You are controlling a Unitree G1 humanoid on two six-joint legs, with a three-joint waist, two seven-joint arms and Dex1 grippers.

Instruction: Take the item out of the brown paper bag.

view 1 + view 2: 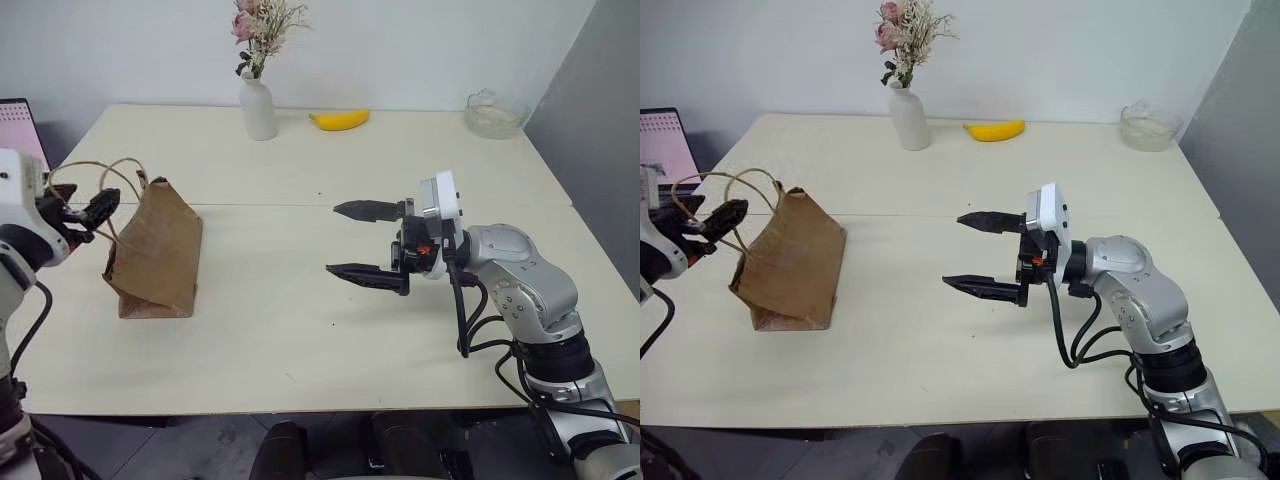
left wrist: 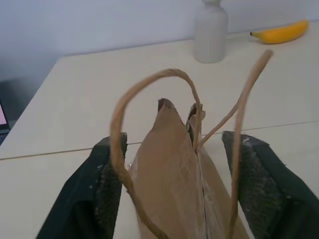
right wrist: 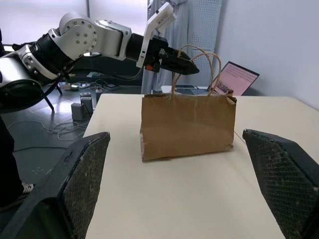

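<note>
Head stereo downward; wrist views near shared brown paper bag (image 3: 188,126).

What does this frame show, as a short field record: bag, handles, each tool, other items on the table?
bag: brown paper bag upright on table, mouth nearly closed
handles: two loops up
left tool: at the handles, fingers apart around them
right tool: open, apart from bag, pointing at it
other: vase, banana, glass bowl

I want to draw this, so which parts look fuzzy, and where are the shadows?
Left wrist view: the handle loops sit so close they look soft and fuzzy, while the banana behind is clearer. Left eye view: the bag drops only a faint shadow on the table; the light is soft, no glare. Right wrist view: the big black fingers at the edges look blurry.
</note>
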